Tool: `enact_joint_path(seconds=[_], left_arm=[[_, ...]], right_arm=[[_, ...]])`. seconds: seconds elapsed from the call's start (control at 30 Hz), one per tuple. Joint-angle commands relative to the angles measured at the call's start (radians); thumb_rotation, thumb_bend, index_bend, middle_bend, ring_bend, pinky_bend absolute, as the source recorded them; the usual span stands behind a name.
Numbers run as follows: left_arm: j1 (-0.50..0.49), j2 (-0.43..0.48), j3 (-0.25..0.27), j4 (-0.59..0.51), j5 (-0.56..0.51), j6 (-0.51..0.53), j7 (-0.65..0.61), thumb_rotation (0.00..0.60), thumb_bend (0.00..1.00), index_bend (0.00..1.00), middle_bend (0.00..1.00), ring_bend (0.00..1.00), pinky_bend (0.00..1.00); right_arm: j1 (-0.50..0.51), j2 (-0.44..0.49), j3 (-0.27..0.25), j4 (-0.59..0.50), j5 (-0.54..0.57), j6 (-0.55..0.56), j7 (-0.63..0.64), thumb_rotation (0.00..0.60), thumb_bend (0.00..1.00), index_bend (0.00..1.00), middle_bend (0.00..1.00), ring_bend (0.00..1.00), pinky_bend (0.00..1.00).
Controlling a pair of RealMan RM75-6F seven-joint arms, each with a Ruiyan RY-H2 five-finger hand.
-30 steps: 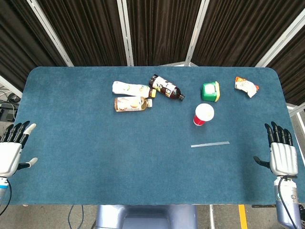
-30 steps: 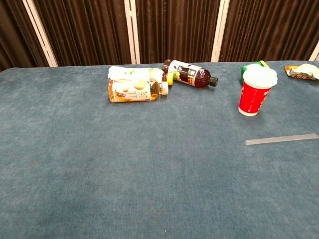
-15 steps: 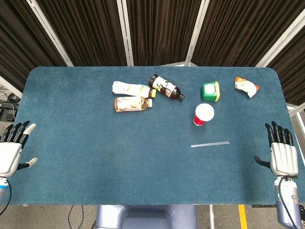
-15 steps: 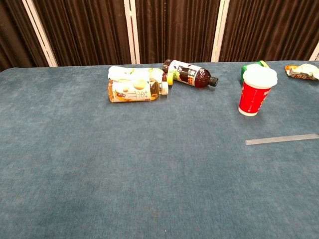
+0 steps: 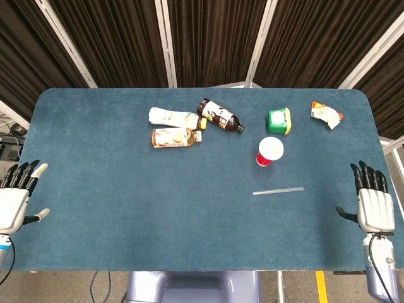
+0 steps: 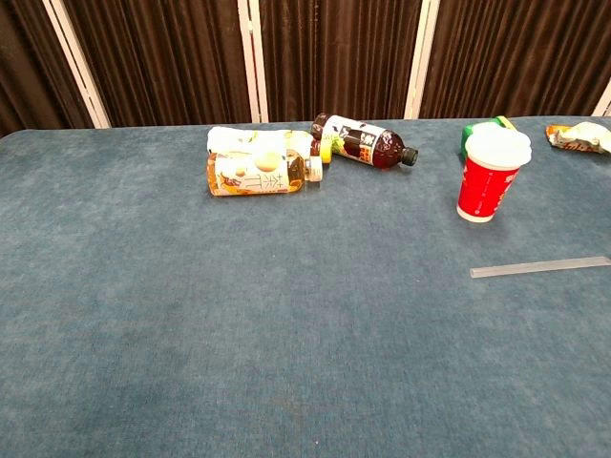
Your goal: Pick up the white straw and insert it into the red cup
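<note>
Straw (image 5: pixel 278 190), white and flat on the blue desk (image 5: pixel 113 189), lay just in front of the red cup (image 5: pixel 269 151), which stood upright with a white lid, near but apart from it. The left robot hand (image 5: pixel 14 203) hovered off the desk's left edge, fingers spread and holding nothing; the right robot hand (image 5: pixel 374 205) did likewise at the right edge. Bottles (image 6: pixel 263 172) lay on their sides further back.

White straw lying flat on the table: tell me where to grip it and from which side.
Pinch the thin white straw near its right end, coming from above with the right hand, probably. It lies flat on the blue table, so only its top is exposed.
</note>
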Motion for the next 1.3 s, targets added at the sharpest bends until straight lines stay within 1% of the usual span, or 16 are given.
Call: enact_joint_path(seconds=[0.03,0.37,0.4,0.43,0.47,0.5,0.53,0.57,0.6,0.7,0.77,0.83,0.93,1.03,1.17,1.3], left_arm=[[0.001,0.000,0.000,0.000,0.000,0.001,-0.001,0.600,0.05,0.00,0.00,0.00,0.00],[0.002,-0.002,0.000,0.000,-0.002,0.003,0.003,0.600,0.05,0.00,0.00,0.00,0.00],[0.002,-0.002,0.000,0.000,-0.002,0.003,0.003,0.600,0.05,0.00,0.00,0.00,0.00],[0.003,-0.002,0.000,0.000,-0.002,0.003,0.003,0.600,0.05,0.00,0.00,0.00,0.00],[0.003,-0.002,0.000,-0.001,-0.003,0.003,0.003,0.600,0.05,0.00,0.00,0.00,0.00],[0.002,-0.002,0.000,-0.001,-0.003,0.003,0.003,0.600,0.05,0.00,0.00,0.00,0.00],[0.002,-0.002,-0.001,-0.001,-0.004,0.002,0.003,0.600,0.05,0.00,0.00,0.00,0.00],[0.002,-0.002,-0.001,-0.001,-0.004,0.001,0.002,0.600,0.05,0.00,0.00,0.00,0.00],[0.001,-0.001,-0.001,-0.001,-0.004,0.000,0.001,0.600,0.05,0.00,0.00,0.00,0.00],[0.001,0.000,0.000,-0.001,-0.003,-0.001,-0.001,0.600,0.05,0.00,0.00,0.00,0.00],[0.001,0.001,0.000,-0.001,-0.003,-0.001,-0.003,0.600,0.05,0.00,0.00,0.00,0.00],[0.001,0.001,0.000,-0.001,-0.003,-0.002,-0.004,0.600,0.05,0.00,0.00,0.00,0.00],[0.000,0.001,0.000,-0.001,-0.003,-0.003,-0.006,0.600,0.05,0.00,0.00,0.00,0.00],[0.000,0.002,0.000,-0.001,-0.003,-0.003,-0.006,0.600,0.05,0.00,0.00,0.00,0.00],[0.000,0.002,0.000,-0.002,-0.003,-0.003,-0.006,0.600,0.05,0.00,0.00,0.00,0.00],[0.000,0.002,0.000,-0.001,-0.003,-0.003,-0.007,0.600,0.05,0.00,0.00,0.00,0.00]], right_arm=[[0.000,0.000,0.001,0.000,-0.001,0.002,0.001,0.600,0.05,0.00,0.00,0.00,0.00],[0.005,-0.005,0.011,-0.001,-0.020,0.014,0.027,0.600,0.05,0.00,0.00,0.00,0.00],[0.007,-0.005,0.016,-0.004,-0.021,0.017,0.034,0.600,0.05,0.00,0.02,0.00,0.00],[0.008,-0.006,0.024,-0.006,-0.024,0.025,0.041,0.600,0.05,0.01,0.08,0.01,0.02],[0.010,-0.007,0.032,-0.006,-0.028,0.034,0.046,0.600,0.05,0.03,0.19,0.05,0.11],[0.014,-0.008,0.042,-0.006,-0.033,0.045,0.047,0.600,0.05,0.07,0.31,0.12,0.21],[0.017,-0.009,0.049,-0.008,-0.032,0.049,0.046,0.600,0.06,0.10,0.38,0.18,0.29],[0.022,-0.010,0.055,-0.012,-0.029,0.048,0.043,0.600,0.05,0.15,0.48,0.27,0.38],[0.028,-0.010,0.061,-0.018,-0.025,0.043,0.037,0.600,0.06,0.19,0.57,0.36,0.44],[0.054,-0.013,0.073,-0.031,-0.013,0.020,-0.005,0.600,0.06,0.29,0.78,0.57,0.57],[0.079,-0.021,0.078,-0.034,-0.005,-0.004,-0.051,0.600,0.06,0.33,0.87,0.66,0.61],[0.101,-0.032,0.081,-0.035,0.004,-0.027,-0.087,0.600,0.06,0.37,0.92,0.72,0.63],[0.141,-0.059,0.090,-0.037,0.038,-0.072,-0.145,0.600,0.08,0.43,0.96,0.77,0.66],[0.179,-0.095,0.100,-0.028,0.079,-0.115,-0.186,0.600,0.13,0.46,0.97,0.78,0.67],[0.228,-0.148,0.104,0.002,0.148,-0.180,-0.248,0.600,0.17,0.46,0.97,0.78,0.67],[0.268,-0.199,0.099,0.032,0.217,-0.230,-0.306,0.600,0.18,0.46,0.98,0.79,0.67]])
